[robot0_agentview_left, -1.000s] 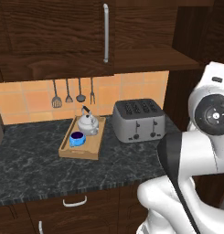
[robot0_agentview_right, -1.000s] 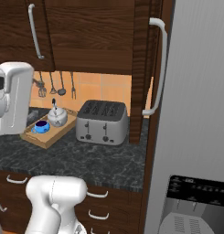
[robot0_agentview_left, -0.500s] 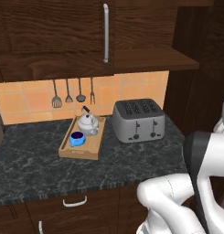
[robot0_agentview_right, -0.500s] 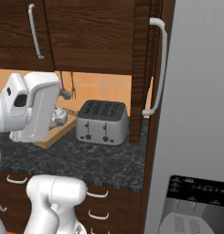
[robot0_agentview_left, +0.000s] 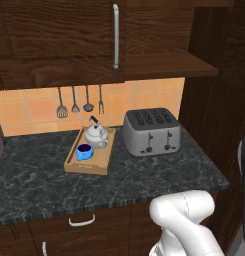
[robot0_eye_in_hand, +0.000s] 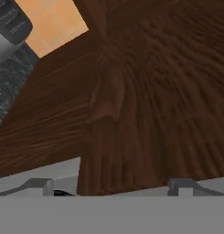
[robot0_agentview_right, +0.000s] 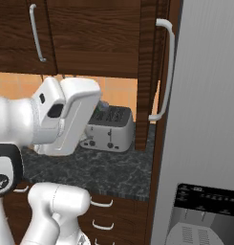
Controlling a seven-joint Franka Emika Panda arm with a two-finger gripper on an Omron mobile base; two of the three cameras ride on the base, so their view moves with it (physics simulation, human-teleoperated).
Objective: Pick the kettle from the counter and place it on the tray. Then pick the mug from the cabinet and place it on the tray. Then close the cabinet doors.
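Kettle [robot0_agentview_left: 96,135] and blue mug [robot0_agentview_left: 84,151] both on tray [robot0_agentview_left: 74,158], kettle at back, mug at front-left just beside it. Tray on counter [robot0_agentview_left: 144,175], left of toaster [robot0_agentview_left: 151,131]. Left cabinet door [robot0_agentview_left: 64,35] closed; right door [robot0_agentview_right: 148,72] swung out, edge-on beside fridge. Hand faces dark wood close up. Gripper jaws spread wide, holding nothing.
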